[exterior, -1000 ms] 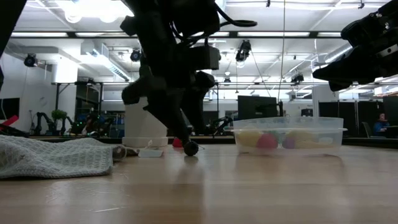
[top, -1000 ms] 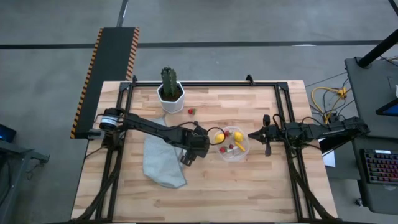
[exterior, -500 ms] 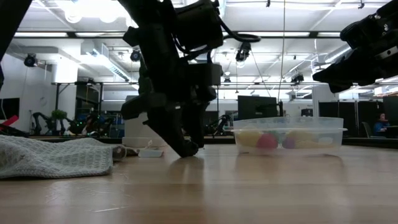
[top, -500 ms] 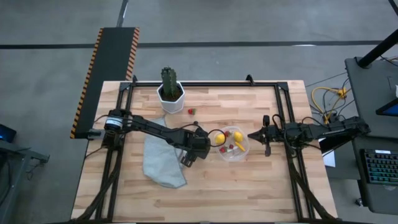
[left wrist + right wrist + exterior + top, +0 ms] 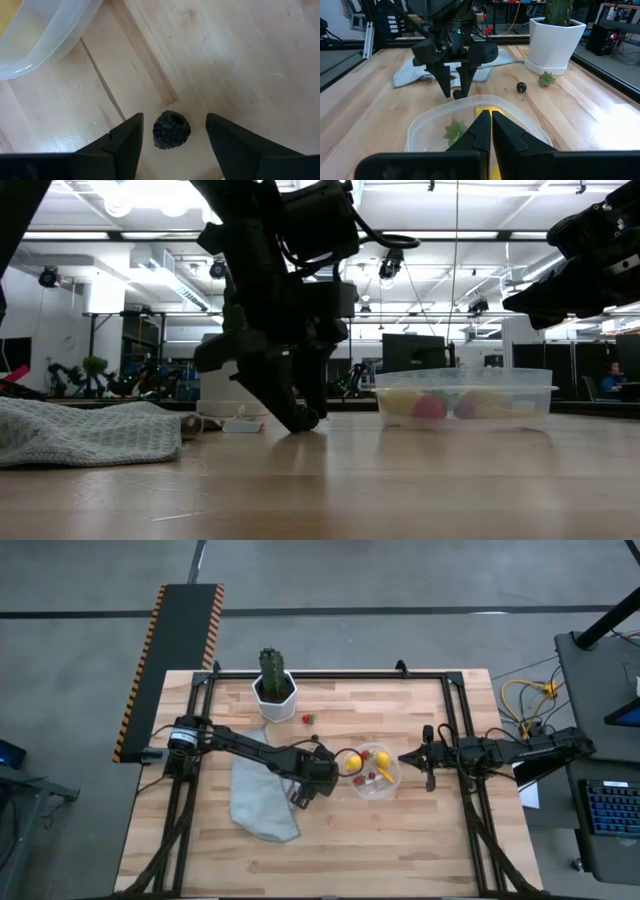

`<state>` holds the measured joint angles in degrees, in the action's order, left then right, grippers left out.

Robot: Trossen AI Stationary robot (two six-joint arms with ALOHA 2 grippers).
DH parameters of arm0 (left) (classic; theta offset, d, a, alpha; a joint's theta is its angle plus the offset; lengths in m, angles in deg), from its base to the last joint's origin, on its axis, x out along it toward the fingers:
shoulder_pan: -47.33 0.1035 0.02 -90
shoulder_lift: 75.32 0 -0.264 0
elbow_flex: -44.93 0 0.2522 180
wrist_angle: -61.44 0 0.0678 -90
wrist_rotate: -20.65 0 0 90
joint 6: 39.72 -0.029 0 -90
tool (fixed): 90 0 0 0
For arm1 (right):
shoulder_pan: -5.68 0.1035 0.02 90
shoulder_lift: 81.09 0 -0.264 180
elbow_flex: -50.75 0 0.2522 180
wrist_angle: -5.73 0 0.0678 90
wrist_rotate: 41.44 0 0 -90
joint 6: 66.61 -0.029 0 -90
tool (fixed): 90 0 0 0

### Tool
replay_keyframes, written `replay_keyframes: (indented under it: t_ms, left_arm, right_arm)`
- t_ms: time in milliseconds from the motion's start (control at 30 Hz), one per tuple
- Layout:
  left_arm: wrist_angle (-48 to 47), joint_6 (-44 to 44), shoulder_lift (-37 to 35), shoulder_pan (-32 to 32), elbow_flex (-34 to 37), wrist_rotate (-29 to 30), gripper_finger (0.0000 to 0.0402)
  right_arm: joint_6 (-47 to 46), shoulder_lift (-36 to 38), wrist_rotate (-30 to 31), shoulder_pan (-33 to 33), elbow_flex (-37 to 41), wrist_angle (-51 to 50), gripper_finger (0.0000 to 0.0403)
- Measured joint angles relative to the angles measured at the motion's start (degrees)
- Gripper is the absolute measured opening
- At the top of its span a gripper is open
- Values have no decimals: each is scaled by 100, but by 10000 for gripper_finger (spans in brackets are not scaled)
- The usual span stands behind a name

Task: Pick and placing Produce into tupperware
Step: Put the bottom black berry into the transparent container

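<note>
Left wrist view: my left gripper [image 5: 172, 132] stands with its fingers spread on either side of a dark berry [image 5: 171, 129], which lies on the wooden table [image 5: 240, 60] just beside the curved wall of the tupperware [image 5: 40, 37]. The berry is roundish and knobbly, so it shows no long axis and points no particular way (any approach angle should serve). From above, this gripper [image 5: 318, 783] sits near the middle of the table, a few centimetres clear of the tub's [image 5: 375, 771] left side, with a grey cloth [image 5: 258, 795] toward the left edge behind my arm.

Two yellow lemons [image 5: 352, 762] and some red berries [image 5: 371, 778] already rest in the tub; one more red piece [image 5: 307, 719] lies apart near the white plant pot [image 5: 273, 690] toward the far edge.

I judge the step in hand to be the grasp of the dark berry: next I should press the fingers together on it, lift clear of the rim, and carry it over the tub.

My right gripper [image 5: 487, 131] waits by the tub's right side, fingers pressed together, pinching nothing.
</note>
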<state>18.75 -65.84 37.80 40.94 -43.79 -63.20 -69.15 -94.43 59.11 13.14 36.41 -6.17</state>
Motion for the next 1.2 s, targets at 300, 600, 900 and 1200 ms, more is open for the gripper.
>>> replay_keyframes:
  t_ms: [300, 600, 900, 1200]
  left_arm:
    - [-24, -25, 8, -4, 7, -55, 114]
    - [4, -37, 9, -4, 6, -10, 70]
    - [-10, -162, -79, 9, -346, 213, 70]
    - [-471, -327, -184, -4, -953, 388, 70]
  right_arm:
    - [0, 0, 1, 0, 0, 0, 9]
    - [-2, 0, 2, 0, 0, 0, 9]
    - [-2, 2, 2, 0, 0, 0, 9]
    - [-4, 7, 2, 0, 0, 2, 9]
